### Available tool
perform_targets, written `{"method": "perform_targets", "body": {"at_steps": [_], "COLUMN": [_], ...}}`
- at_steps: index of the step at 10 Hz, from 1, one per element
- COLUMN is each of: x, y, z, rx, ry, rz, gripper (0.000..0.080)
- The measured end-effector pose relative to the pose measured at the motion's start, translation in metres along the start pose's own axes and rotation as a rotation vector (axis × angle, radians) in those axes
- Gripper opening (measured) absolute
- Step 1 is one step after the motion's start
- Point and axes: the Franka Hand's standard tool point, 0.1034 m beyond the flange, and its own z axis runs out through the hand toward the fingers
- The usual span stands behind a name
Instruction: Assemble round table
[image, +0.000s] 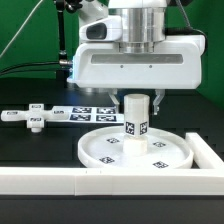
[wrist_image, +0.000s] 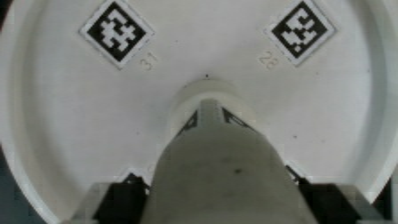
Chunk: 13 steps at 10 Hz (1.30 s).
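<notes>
The gripper (image: 137, 96) hangs straight over the round disc (image: 105, 152), its jaws closed on the upper part of the cylindrical post (image: 136, 118). In the exterior view the post stands upright, long axis vertical, with square tags on its side and its lower end at the middle of the disc. Whether that end is seated in the disc or only touching it cannot be told. The wrist view looks down the post (wrist_image: 214, 150): it tapers away to the disc's centre, and the dark fingers (wrist_image: 125, 200) sit against it on either side. The disc (wrist_image: 54, 110) lies flat on the black table (image: 40, 148), rim upward, with tags (wrist_image: 116, 30) spread over its inner face. It sits in the corner formed by the white border wall (image: 60, 180), close to both runs. The cross-shaped foot piece (image: 34, 118) lies flat toward the exterior view's left, well apart from the disc, its longer arm running across the view. The marker board (image: 92, 113) lies between it and the post, behind the disc.
</notes>
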Motion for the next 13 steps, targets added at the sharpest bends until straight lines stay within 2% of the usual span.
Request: {"method": "perform_targets", "body": {"at_steps": [2,6,11,13], "x": [-0.0005,-0.0021,-0.0021,0.0002], "y": [0.0007,-0.0027,-0.0050,-0.0066], "z": [0.0004,0.0010,0.0018,0.0018], "rx": [0.027,0.038,0.077,0.081], "ry": [-0.011,-0.024,-0.068,-0.067], "rz": [0.202,0.549,0.988,0.998], "gripper": [0.0406,0.0407,0.0407,0.0407]}}
